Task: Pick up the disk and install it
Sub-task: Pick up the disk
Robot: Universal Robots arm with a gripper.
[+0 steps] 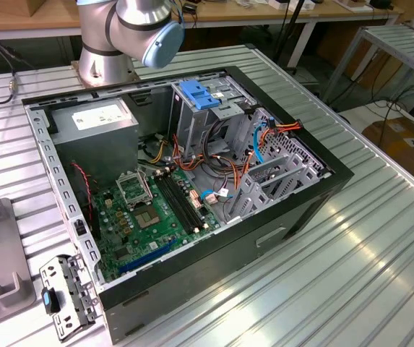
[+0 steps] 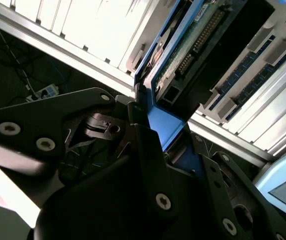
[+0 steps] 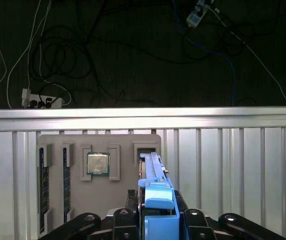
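The disk [image 3: 155,190], dark with a bright blue carrier, sits edge-on between the black fingers [image 3: 190,220] of the tool [image 3: 157,220], which are pinched against its sides. In the second wrist view the disk [image 2: 182,45] shows its green circuit board and a blue rail, with one finger [image 2: 143,125] of the tool [image 2: 170,135] pressed to the carrier. Its far end is seen against a slot in a grey tray [image 3: 123,145]; whether it rests inside cannot be told. The tray holds a processor chip [image 3: 97,163] and memory sticks [image 3: 44,195], and lies on the ribbed metal counter [image 3: 232,165]. Beyond the counter's edge, cables [image 3: 83,50] and a power strip [image 3: 40,102] lie on the dark floor. In the exterior view an open computer case [image 1: 279,217] lies on the counter before the arm [image 1: 134,29], exposing its motherboard [image 1: 149,217] and a metal cage topped by a blue latch [image 1: 199,94].
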